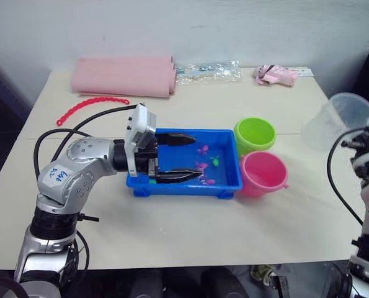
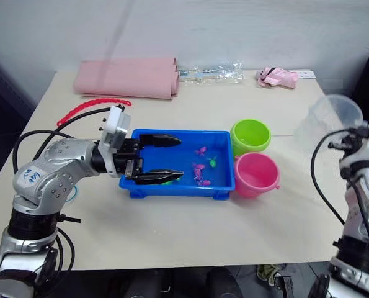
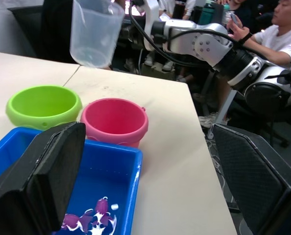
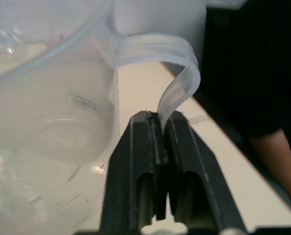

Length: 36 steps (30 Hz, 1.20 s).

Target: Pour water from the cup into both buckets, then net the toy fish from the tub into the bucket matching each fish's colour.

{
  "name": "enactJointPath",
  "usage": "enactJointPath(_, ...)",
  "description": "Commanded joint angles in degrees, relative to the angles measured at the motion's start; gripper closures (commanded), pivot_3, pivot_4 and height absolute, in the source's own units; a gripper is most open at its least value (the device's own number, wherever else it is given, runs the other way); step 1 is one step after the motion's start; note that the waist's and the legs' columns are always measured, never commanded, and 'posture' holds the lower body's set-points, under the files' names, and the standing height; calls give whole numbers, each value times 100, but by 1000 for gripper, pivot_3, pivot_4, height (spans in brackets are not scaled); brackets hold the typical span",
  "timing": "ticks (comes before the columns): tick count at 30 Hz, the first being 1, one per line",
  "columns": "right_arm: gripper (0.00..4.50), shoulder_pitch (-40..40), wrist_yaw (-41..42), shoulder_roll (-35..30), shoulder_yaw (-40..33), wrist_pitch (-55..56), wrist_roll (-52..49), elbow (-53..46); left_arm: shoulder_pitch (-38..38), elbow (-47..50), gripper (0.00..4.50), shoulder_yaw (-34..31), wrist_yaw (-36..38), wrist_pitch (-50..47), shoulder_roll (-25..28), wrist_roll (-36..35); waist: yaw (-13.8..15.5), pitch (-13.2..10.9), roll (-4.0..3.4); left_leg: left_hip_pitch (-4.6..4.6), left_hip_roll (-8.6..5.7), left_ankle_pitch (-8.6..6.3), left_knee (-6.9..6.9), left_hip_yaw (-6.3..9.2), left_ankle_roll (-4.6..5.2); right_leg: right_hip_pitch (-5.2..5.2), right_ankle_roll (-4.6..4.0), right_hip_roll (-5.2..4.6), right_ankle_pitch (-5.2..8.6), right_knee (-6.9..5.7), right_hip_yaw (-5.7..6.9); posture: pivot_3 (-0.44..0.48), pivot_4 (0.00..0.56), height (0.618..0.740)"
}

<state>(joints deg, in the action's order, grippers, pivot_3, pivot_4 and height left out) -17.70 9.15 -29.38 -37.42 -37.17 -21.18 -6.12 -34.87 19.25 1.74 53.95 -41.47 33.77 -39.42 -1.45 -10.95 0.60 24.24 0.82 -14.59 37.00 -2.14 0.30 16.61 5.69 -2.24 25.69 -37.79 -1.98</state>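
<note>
Cup (image 4: 52,98) is up off the table (image 1: 190,230), pinched by its handle in my right hand (image 4: 161,129), tilted beside the green bucket (image 1: 255,135) and pink bucket (image 1: 263,174). My left hand (image 1: 178,158) hangs spread wide over the tub (image 1: 227,186).

The pale surface (image 1: 190,230) carried a blue tub (image 1: 185,185) near its middle, with a lime green bucket (image 1: 254,135) and a pink bucket (image 1: 263,174) just beside the tub's right end, touching each other. Along the far edge lay a folded pink cloth (image 1: 125,76), a clear plastic bag (image 1: 209,71) and a small pink toy (image 1: 275,75). A red beaded chain (image 1: 88,107) curved near the cloth.
</note>
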Motion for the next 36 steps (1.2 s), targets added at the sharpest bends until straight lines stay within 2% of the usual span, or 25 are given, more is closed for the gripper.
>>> enactJointPath(1, 4351, 537, 1, 124, -603, -386, -516, -517, -65, 50, 0, 24, 128, 49, -16, -93, -2, 0, 0, -1, 1, 0, 2, 1, -1, 0, 0, 1, 0, -2, 0, 0, 150, 740)
enactJointPath(5, 4351, 1334, 70, 186, -360, -6, -171, -448, -149, -93, 0, 125, 220, 136, -33, 20, -6, 0, -1, -4, -1, 1, -1, -2, -2, 0, 0, 4, 0, 1, -6, 0, 150, 740)
enactJointPath(11, 4351, 1818, 67, 480, 107, 854, 263, 86, -245, -258, 0, 339, 396, 305, 4, 268, -21, 0, -1, -8, 0, 2, -4, -6, -4, 1, 0, 8, 0, 3, -13, 0, 150, 740)
enactJointPath(14, 3537, 1922, 138, 507, 8, 1074, 176, 267, -304, -340, 0, 366, 482, 371, 29, 327, -6, 0, -3, -8, 1, 4, -7, -3, -7, 1, 0, 11, 0, 3, -13, 0, 150, 740)
enactJointPath(18, 1685, 2334, 324, 388, -186, 1060, 18, -192, -298, -388, 0, 350, 562, 420, 76, 366, -2, 0, -3, -6, -2, 3, -7, -4, -5, 0, 0, 6, 0, 4, -12, 0, 150, 740)
enactJointPath(22, 85, 2789, 531, 303, -293, 973, -145, -807, -237, -373, 0, 320, 592, 441, 98, 388, -3, 0, -4, -7, 0, 4, -9, -3, -6, 0, 0, 9, 0, 4, -13, 0, 150, 740)
enactJointPath(24, 32, 3073, 789, 147, -301, 969, -182, -1087, -181, -361, 0, 311, 549, 475, 81, 422, -3, 0, -4, -7, 0, 4, -9, -3, -7, 0, 0, 9, 0, 4, -13, 0, 150, 740)
enactJointPath(28, 32, 3798, 1841, -656, -532, 742, -453, -1523, -70, -317, 0, 228, 433, 331, 78, 333, -5, 0, -2, -9, -2, 3, -8, -6, -6, -1, 0, 8, 0, 15, -17, 0, 150, 740)
enactJointPath(32, 32, 4165, 2537, -1549, -897, 105, -726, -1713, -14, -314, 0, 56, 349, 54, 51, 65, 1, -1, -6, -8, -2, 3, -7, -5, -6, -3, 0, 8, 0, 30, -16, 0, 150, 740)
enactJointPath(36, 32, 4189, 3593, -2535, -1674, -876, -1692, -2092, 72, -231, 0, 2, 247, 41, 16, 71, -8, -1, -5, -10, -1, 3, -6, -5, -6, -7, 0, 12, 0, 35, -18, 0, 150, 740)
